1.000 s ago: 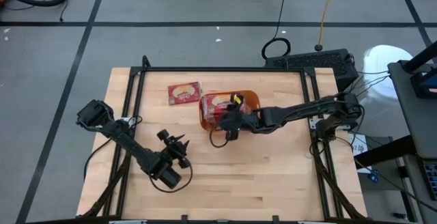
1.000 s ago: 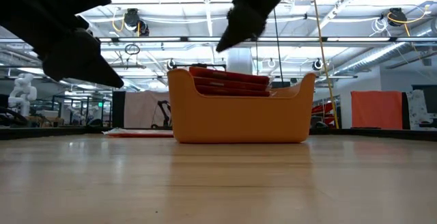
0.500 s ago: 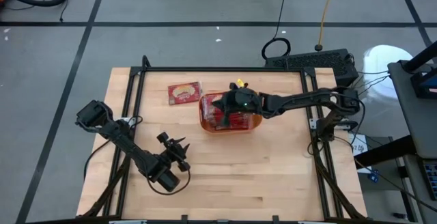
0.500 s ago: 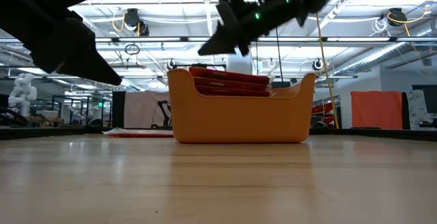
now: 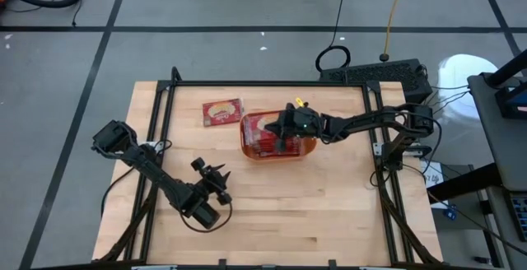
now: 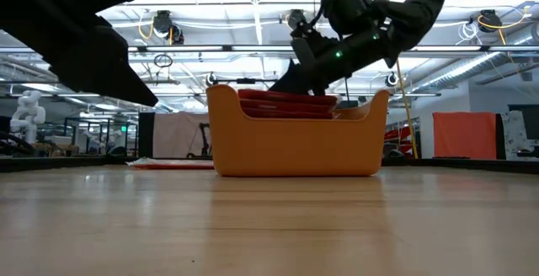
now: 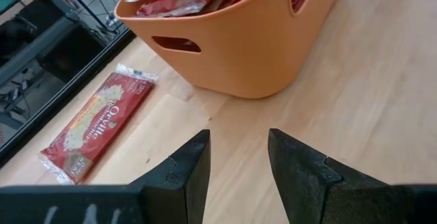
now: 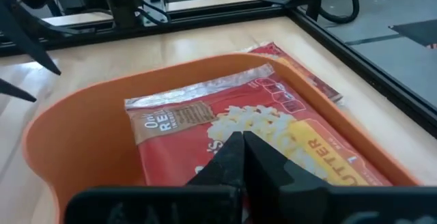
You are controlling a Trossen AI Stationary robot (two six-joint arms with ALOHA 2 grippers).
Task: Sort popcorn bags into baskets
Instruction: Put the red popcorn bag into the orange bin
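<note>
Wooden tabletop (image 5: pixel 329 212) carries one orange basket (image 5: pixel 303 120), packed with popcorn bags (image 8: pixel 225 125). I read my right gripper (image 5: pixel 285 135) closed and empty above them. One loose bag (image 5: pixel 222 112) lies just beyond the basket's left end, long axis across the table; my half-open, empty left gripper (image 5: pixel 218 179) waits nearer the front.

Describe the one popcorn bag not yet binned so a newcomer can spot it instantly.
Find the orange basket near the far middle of the wooden table; the right gripper, shut, is over it. On the bare wood just beside the basket, toward the left arm's side, lies a flat red popcorn bag. It is the only bag outside the basket; all others are piled inside.
</note>
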